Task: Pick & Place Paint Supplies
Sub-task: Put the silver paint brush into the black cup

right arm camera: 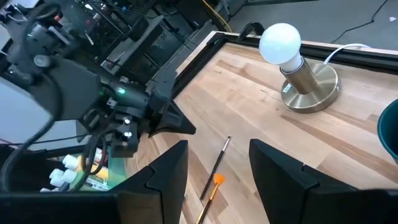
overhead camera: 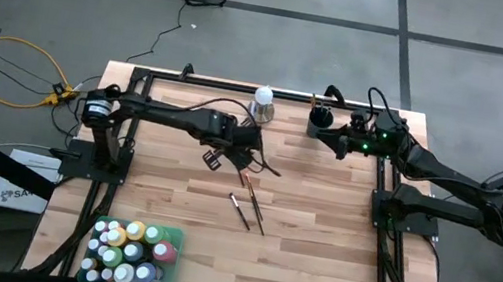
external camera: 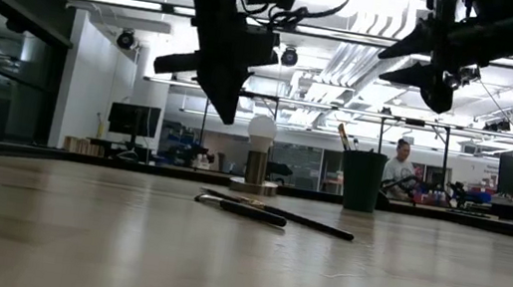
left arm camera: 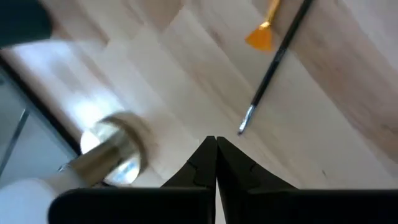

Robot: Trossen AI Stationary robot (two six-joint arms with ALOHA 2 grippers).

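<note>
The left gripper (overhead camera: 252, 153) has its jaws pressed together with nothing between them; in its own wrist view the two dark fingers (left arm camera: 200, 165) meet in a closed point above bare wood. It hangs clear of the worktop (overhead camera: 316, 242) near the middle of the far half, just in front of the white ball lamp (overhead camera: 263, 97) on its metal base, and the low view shows it raised well above the surface. Just beyond its tip lies a thin dark brush (left arm camera: 273, 62), and beside that one an orange-bristled brush (left arm camera: 261, 34), both flat on the wood and untouched. The right gripper (overhead camera: 342, 145) has its jaws spread apart and empty; its wrist view shows a wide gap between its fingers (right arm camera: 165, 168). It is held high beside the dark green cup (overhead camera: 320, 124) at the far right of the worktop, facing across towards the left arm. From above, three or so brushes (overhead camera: 250, 202) lie loose and close together near the centre of the worktop, a little nearer the front than the left gripper. Well apart from them, at the front left corner, a green tray (overhead camera: 171, 240) holds the paint bottles (overhead camera: 128, 248), standing upright and packed together with pale caps. In the low view a handle sticks out of the cup. A person (external camera: 399, 169) sits in the room beyond the worktop.
</note>
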